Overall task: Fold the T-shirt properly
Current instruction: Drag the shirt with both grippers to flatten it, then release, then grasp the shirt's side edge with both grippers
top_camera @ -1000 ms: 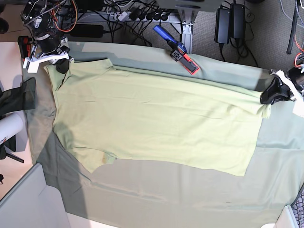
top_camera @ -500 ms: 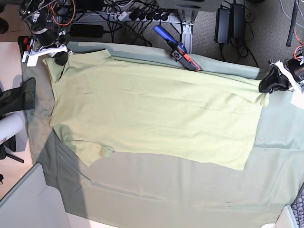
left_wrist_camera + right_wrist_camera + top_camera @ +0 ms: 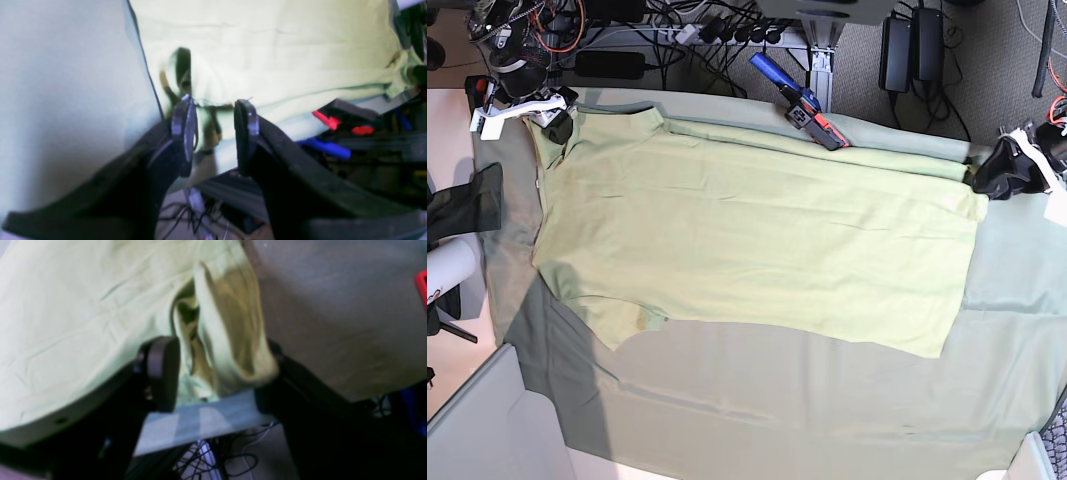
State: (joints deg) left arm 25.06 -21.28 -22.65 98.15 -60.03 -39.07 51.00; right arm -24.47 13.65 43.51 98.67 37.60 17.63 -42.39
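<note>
T-shirt [image 3: 757, 240] thin, limp, light: flat on surface [image 3: 827, 420]. Grab far corners, pinch both layers. Left claw [image 3: 213, 133] released, empty; right claw [image 3: 217, 373] spread around bunched corner.

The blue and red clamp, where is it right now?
In the base view the blue and red clamp sits at the table's far edge, touching the T-shirt's top edge.

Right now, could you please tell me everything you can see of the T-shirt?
The T-shirt is pale yellow-green, plain, of soft cotton-like cloth, lying spread flat lengthwise on the grey-green cloth. One short sleeve points toward the near edge; the far long edge is folded over. Faint creases cross it. At each far corner sits a gripper with jaws apart: the right gripper with bunched fabric between its jaws, the left gripper at the hem corner.
</note>
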